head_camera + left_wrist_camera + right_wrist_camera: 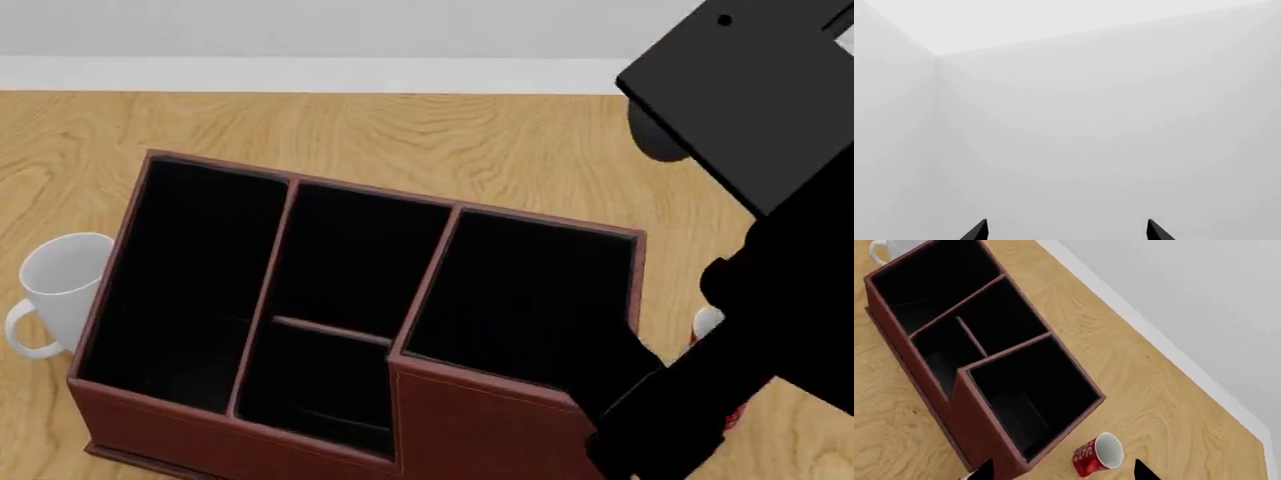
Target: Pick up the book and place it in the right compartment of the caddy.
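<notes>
The reddish-brown caddy (454,410) stands on the wooden table, all its black-lined sections empty. Its right compartment (521,290), the tall-walled square one, is nearest my right arm. In the right wrist view the caddy (961,410) lies below with the right compartment (1034,390) closest. My right gripper (1064,472) is open over the table by the caddy's front right corner, nothing between its tips. In the head view its fingers are lost in the black arm. My left gripper (1067,230) is open, facing bare white walls. The book is out of view.
A red mug (1097,455) stands upright just right of the caddy, mostly hidden behind my right arm (747,250) in the head view. A white mug (60,285) stands by the caddy's left end. A white wall borders the table's far edge.
</notes>
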### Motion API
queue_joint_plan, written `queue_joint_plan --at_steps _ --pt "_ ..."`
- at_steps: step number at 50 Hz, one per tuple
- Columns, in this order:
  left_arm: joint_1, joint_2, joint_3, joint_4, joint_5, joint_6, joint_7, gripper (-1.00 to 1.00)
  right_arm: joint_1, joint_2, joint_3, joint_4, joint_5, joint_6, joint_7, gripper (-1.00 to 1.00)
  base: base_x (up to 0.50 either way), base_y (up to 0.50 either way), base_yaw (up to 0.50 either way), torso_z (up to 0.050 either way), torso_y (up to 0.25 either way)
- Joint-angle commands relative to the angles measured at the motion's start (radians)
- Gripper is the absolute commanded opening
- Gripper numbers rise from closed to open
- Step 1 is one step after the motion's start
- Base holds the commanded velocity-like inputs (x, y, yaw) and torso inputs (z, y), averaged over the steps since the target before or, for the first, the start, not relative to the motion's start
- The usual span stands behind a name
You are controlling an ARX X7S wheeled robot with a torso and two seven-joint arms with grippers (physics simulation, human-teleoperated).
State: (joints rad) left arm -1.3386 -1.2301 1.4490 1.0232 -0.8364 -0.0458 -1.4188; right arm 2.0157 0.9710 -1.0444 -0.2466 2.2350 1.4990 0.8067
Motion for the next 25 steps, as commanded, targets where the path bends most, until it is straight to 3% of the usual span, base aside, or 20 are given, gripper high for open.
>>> queue_joint_plan --at_steps 1,13,18,25 --pt "-0.01 -0.006 0.01 -0.002 0.004 0.013 0.005 1.0 0.34 -0.008 -0.461 0.096 0.147 0.072 -0.111 1.0 0.0 0.0 0.0 0.0 0.0" --pt "0.005 0.001 0.016 -0.013 0.024 0.03 0.004 1.0 0.34 0.054 -0.575 0.03 0.614 0.072 0.369 1.0 0.0 0.0 0.0 0.0 0.0" --pt "0.006 0.003 0.015 -0.017 0.023 0.031 0.006 1.0 0.34 0.084 -0.61 0.007 0.585 0.072 0.341 1.0 0.0 0.0 0.0 0.0 0.0" --pt "0.014 0.004 0.019 -0.016 0.03 0.031 0.001 1.0 0.34 0.1 -0.659 -0.006 0.375 0.072 0.129 1.0 0.0 0.0 0.0 0.0 0.0"
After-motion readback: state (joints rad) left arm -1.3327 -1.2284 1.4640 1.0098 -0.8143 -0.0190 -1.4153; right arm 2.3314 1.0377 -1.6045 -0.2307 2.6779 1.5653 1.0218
